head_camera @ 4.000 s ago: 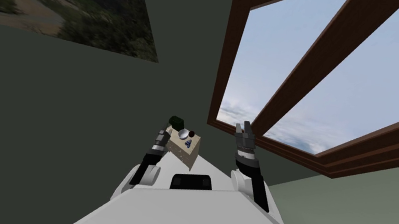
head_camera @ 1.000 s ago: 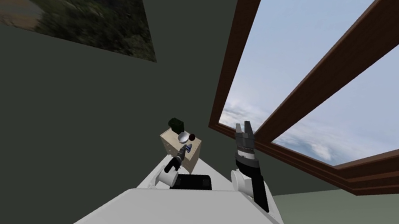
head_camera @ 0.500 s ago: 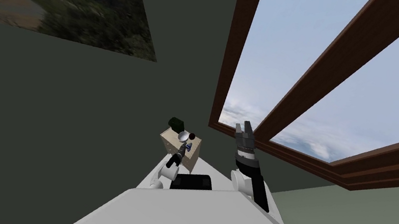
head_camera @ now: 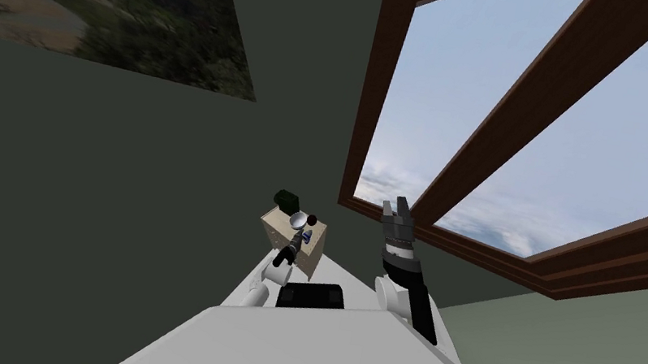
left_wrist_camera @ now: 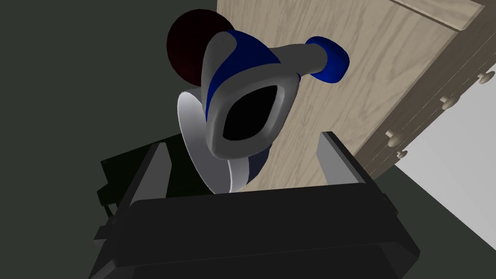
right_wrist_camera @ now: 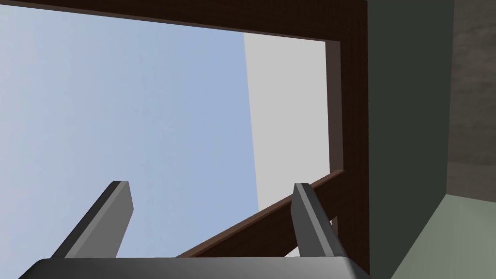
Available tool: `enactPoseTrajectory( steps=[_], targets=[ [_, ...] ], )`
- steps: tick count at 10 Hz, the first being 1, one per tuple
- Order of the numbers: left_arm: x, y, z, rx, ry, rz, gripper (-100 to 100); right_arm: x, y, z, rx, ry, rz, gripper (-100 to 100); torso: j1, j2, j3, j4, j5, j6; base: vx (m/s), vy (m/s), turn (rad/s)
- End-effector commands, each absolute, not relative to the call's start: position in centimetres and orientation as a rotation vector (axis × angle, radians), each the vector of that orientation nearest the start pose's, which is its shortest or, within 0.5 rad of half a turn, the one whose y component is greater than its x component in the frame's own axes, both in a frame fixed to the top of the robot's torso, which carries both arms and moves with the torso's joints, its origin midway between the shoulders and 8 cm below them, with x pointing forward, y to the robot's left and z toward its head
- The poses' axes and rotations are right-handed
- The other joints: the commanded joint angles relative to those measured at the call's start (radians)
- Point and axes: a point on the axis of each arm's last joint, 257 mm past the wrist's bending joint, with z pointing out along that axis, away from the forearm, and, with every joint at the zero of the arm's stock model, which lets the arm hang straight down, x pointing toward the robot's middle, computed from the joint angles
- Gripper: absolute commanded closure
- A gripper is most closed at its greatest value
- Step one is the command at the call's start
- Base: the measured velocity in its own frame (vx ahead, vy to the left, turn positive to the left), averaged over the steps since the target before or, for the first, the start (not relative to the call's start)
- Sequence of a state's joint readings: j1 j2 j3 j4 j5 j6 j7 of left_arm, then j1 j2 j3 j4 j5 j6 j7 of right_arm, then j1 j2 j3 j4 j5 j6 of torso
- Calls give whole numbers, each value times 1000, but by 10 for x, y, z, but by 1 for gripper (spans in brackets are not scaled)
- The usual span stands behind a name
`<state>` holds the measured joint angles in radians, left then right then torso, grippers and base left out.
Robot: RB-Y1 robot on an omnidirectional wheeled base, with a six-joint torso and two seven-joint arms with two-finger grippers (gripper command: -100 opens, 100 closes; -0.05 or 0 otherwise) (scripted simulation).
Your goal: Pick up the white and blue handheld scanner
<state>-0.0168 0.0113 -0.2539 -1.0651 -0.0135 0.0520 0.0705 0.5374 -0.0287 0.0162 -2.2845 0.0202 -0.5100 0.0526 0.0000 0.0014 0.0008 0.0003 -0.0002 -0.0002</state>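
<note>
The white and blue scanner (left_wrist_camera: 247, 97) lies on the wooden top of a small dresser (left_wrist_camera: 368, 68), its dark window facing my left hand. Its grey handle ends in a blue knob. My left gripper (left_wrist_camera: 240, 140) is open with the scanner's head still ahead of the fingertips. In the head view the left gripper (head_camera: 295, 243) reaches over the dresser (head_camera: 286, 242) at the scanner (head_camera: 307, 235). My right gripper (head_camera: 397, 207) is raised beside the window and stands open (right_wrist_camera: 208, 193).
A dark red ball (left_wrist_camera: 186, 48) lies just beyond the scanner, and a dark green object (left_wrist_camera: 121, 179) sits behind the left finger. A silver bowl (head_camera: 298, 220) also stands on the dresser. Drawer knobs (left_wrist_camera: 445, 101) line the dresser's front. The dark wall is close behind.
My left arm has swung from beside the dresser to over its top and crept a little further forward in the last second. The right arm has held still.
</note>
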Motion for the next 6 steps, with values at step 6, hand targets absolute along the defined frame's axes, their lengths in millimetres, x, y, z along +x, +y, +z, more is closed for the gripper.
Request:
enactPoseTrajectory(
  steps=[6],
  targets=[
    [474,112,-488,-1472,1809,-1029,-100,340,-272,16,621,674,1242,0,0,1,1,0,0,0,-32,4,-10]
  ],
)
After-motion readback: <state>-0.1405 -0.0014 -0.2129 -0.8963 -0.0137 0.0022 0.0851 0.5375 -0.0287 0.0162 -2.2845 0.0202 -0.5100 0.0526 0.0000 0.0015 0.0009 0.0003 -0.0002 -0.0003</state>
